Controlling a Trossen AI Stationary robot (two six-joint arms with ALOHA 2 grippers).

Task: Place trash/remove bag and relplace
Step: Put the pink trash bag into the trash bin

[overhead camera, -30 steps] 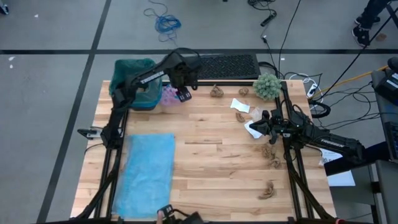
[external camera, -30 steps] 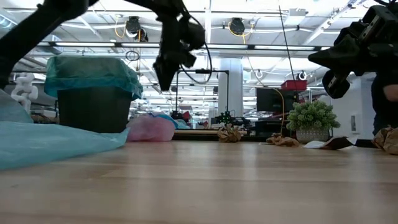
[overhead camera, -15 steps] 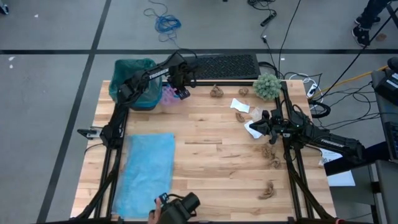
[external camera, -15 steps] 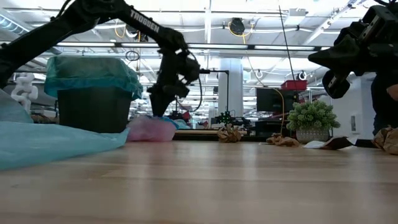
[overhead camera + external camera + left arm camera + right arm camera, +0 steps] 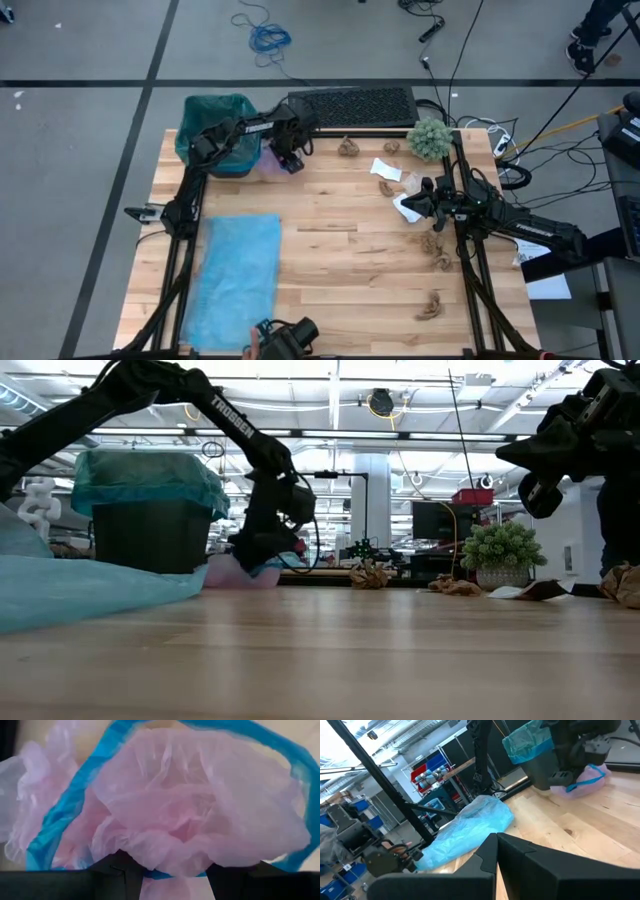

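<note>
High view: the wooden table (image 5: 340, 250) fills the middle of the frame, with a flat blue bag (image 5: 240, 270) laid in its lower left and the bin (image 5: 215, 135), lined in teal, at the upper left corner. Just right of the bin, the left gripper (image 5: 288, 160) is lowered onto the lilac-pink piece (image 5: 268, 165), a crumpled pink film with a blue drawstring; in the left wrist view this piece (image 5: 200, 825) fills the frame, and the jaws are seen spread around its lower folds, not yet pinched.

For the step in hand to be done well, a thick bunch of film should be gathered between the fingers before they are pressed together, since thin plastic is judged likely to slip; the lift should then be carried high enough to clear the bin's rim.

The right gripper (image 5: 415, 195) is held pressed together, empty, at the right centre of the high view. Brown paper wads (image 5: 436, 250) and white scraps (image 5: 386, 170) are scattered across the right half, near a fuzzy green ball (image 5: 430, 137).

In the low view, "TROSSEN" (image 5: 228, 422) is read in white letters on the left arm, upper left of the frame. No other writing can be read.
</note>
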